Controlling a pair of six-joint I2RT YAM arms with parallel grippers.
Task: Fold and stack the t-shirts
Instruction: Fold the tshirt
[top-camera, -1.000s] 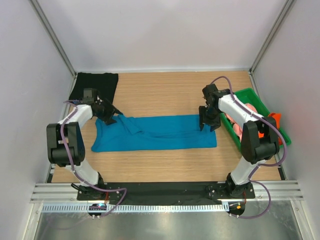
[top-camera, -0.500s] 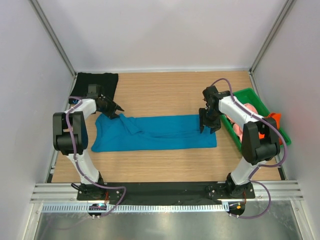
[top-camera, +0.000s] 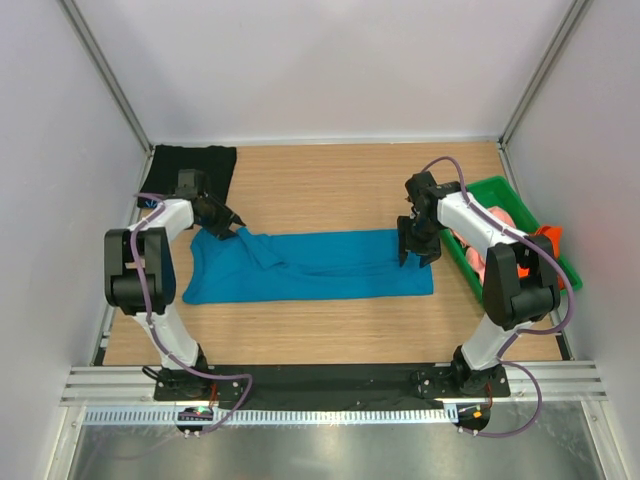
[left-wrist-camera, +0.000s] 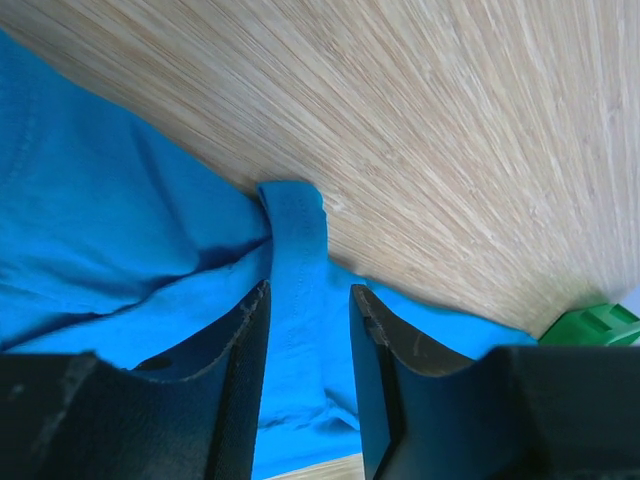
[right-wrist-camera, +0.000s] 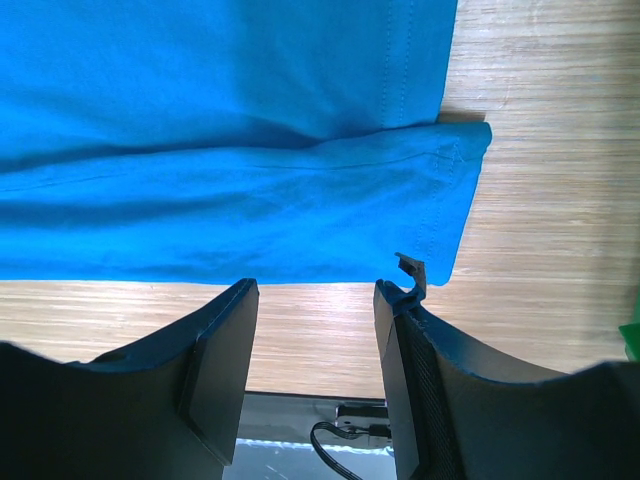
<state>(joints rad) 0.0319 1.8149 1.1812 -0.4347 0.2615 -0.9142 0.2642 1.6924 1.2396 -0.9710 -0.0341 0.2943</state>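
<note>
A teal-blue t-shirt (top-camera: 310, 266) lies in a long, rumpled band across the middle of the wooden table (top-camera: 330, 185), with one robot arm at each end of it.

At the shirt's far left corner, the left tool (top-camera: 227, 224) is down on the cloth. The left wrist view shows its two fingers (left-wrist-camera: 250, 350) part-way apart, with a raised ridge of blue fabric running up between them. Whether they are pressing on that ridge cannot be told.

At the right end, the right tool (top-camera: 416, 250) hangs above the shirt's edge. Its wrist view shows the fingers (right-wrist-camera: 222, 345) spread. Bare table lies between them, the hemmed blue edge is just beyond their tips, and nothing is in their grip.

A black t-shirt (top-camera: 190, 165) lies flat in the table's far left corner, close to the blue one. A green tray (top-camera: 497, 184) along the right side holds a pink t-shirt (top-camera: 475, 255) and an orange t-shirt (top-camera: 548, 240), both bunched up.
</note>
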